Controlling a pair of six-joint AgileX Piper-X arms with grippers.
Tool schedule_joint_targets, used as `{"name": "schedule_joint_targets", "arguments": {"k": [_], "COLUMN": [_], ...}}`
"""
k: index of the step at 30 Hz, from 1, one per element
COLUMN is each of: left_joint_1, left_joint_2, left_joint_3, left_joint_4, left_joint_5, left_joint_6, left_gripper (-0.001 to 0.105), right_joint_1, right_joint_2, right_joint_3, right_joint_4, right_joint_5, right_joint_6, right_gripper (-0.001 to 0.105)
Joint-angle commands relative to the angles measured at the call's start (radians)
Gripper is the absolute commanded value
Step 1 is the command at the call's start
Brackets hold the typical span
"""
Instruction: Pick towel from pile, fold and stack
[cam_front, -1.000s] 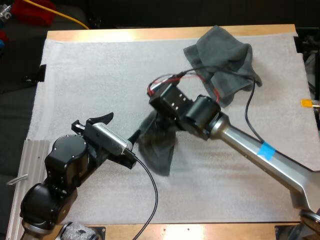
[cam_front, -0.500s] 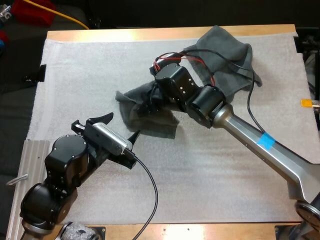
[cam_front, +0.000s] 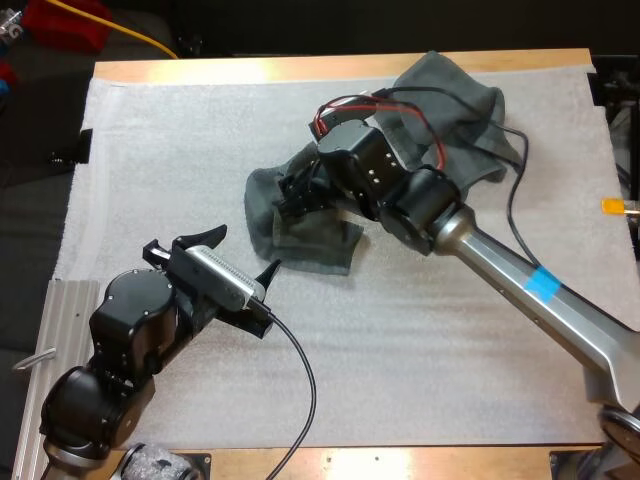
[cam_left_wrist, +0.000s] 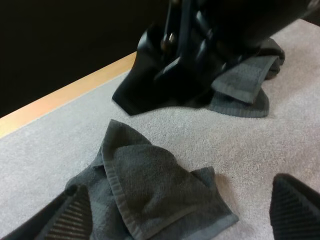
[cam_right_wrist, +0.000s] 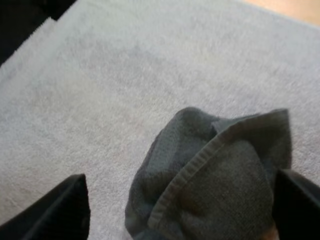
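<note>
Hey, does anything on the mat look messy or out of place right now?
Yes: the towel under the right pincer lies rumpled, one corner doubled over, not flat. The pile at the far corner is crumpled too.

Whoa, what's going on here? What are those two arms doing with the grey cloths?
Two robot arms are working on folding towels. The right arm reaches over one dark grey-green towel that lies rumpled near the middle of the white mat, with its jaws spread open over it, not gripping. The left arm sits nearer the front, its jaws open on nothing and pointing toward that towel. A crumpled pile lies at the mat's far right corner. Nothing is neatly folded or stacked yet.
</note>
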Motion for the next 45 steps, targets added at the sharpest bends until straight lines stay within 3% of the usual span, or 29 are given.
{"name": "schedule_joint_targets", "arguments": {"k": [1, 9, 15, 20, 25, 32, 38, 45], "left_joint_1": [0.002, 0.002, 0.002, 0.003, 0.057, 0.17, 0.179, 0.179], "left_joint_2": [-0.007, -0.007, -0.007, -0.007, -0.007, -0.007, -0.007, -0.007], "left_joint_3": [-0.008, -0.008, -0.008, -0.008, -0.036, -0.093, -0.097, -0.097], "left_joint_4": [-0.009, -0.009, 0.01, 0.09, 0.165, 0.163, 0.163, 0.163], "left_joint_5": [-0.01, -0.011, -0.105, -0.107, -0.107, -0.059, -0.051, -0.047], "left_joint_6": [0.008, 0.037, 0.037, 0.037, 0.037, 0.035, 0.029, 0.03], "left_gripper": [0.07, 0.07, 0.07, 0.07, 0.07, 0.07, 0.07, 0.07], "right_joint_1": [-0.004, -0.004, 0.011, 0.035, 0.051, 0.051, 0.051, 0.049], "right_joint_2": [-0.034, -0.093, -0.119, -0.145, -0.189, -0.271, -0.362, -0.416], "right_joint_3": [-0.009, -0.009, -0.009, -0.009, 0.017, 0.119, 0.254, 0.452], "right_joint_4": [0.027, 0.209, 0.351, 0.401, 0.402, 0.391, 0.31, 0.121], "right_joint_5": [0.007, 0.007, 0.007, 0.007, 0.007, 0.007, -0.021, -0.11], "right_joint_6": [-0.008, -0.004, 0.028, 0.037, 0.071, 0.14, 0.273, 0.469], "right_gripper": [0.072, 0.072, 0.068, 0.068, 0.068, 0.068, 0.068, 0.068]}}
